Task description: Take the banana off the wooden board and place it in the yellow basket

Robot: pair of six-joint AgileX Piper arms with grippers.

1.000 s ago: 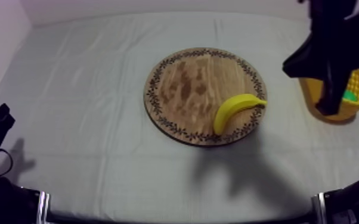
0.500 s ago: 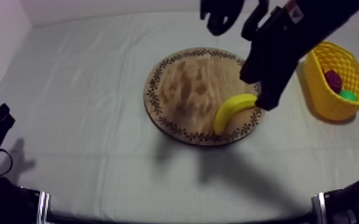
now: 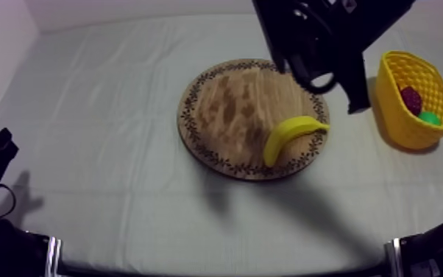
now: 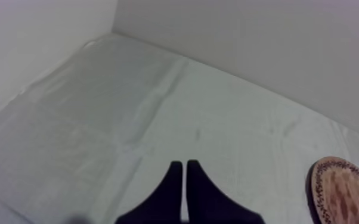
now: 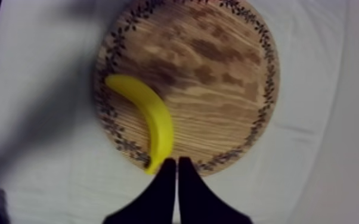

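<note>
Nearest me, the left gripper (image 4: 184,167) sits low over bare cloth (image 4: 128,119), fingers pressed together, holding nothing. Further in, the banana (image 3: 289,137) lies flat on the board (image 3: 221,110), near its right rim, one tip towards the basket (image 3: 399,118). The basket holds a small red fruit (image 3: 410,97) and something green (image 3: 431,118). Reaching in from the far side, the right gripper (image 5: 176,162) hangs above the banana's end, fingers together in a wedge, empty. The banana looks a light, stiff, smooth toy, likely slippery. I'd grasp the thick middle, across its curve.
</note>
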